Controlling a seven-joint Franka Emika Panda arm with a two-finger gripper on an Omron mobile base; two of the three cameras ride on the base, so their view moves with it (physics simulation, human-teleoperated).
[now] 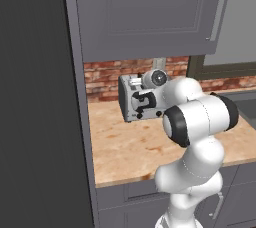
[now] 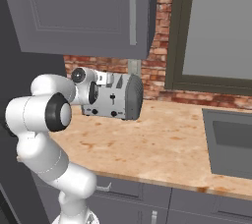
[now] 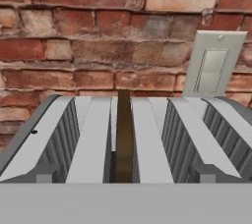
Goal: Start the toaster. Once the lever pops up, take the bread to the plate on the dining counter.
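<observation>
A white robot arm reached forward over a tan mottled counter (image 2: 162, 144) toward the toaster (image 2: 120, 96), a boxy silver toaster standing at the back of that counter against a red brick wall (image 3: 74, 31). In the side views, the hand of the arm sat close in front of the toaster's face, at about the height of its top edge. At the bottom left and right of the hand view, the fingertips of the gripper could be made out; going by its reading, the jaws were spread as wide as they go, with nothing pinched between them.

From the hand camera, the toaster's top lay just ahead and below, its slots running away from the hand. The bread (image 3: 123, 134), a thin dark brown edge seen end on, stood upright in a slot near the middle of the toaster, directly ahead of the hand.

Behind the toaster, a pale light switch (image 3: 212, 66) was set into the brick, well right of the bread's slot. Above the toaster hung a grey cabinet (image 1: 150, 12). Well to the toaster's right, a dark sink (image 2: 229, 144) was set into the counter below a window (image 2: 216, 26).
</observation>
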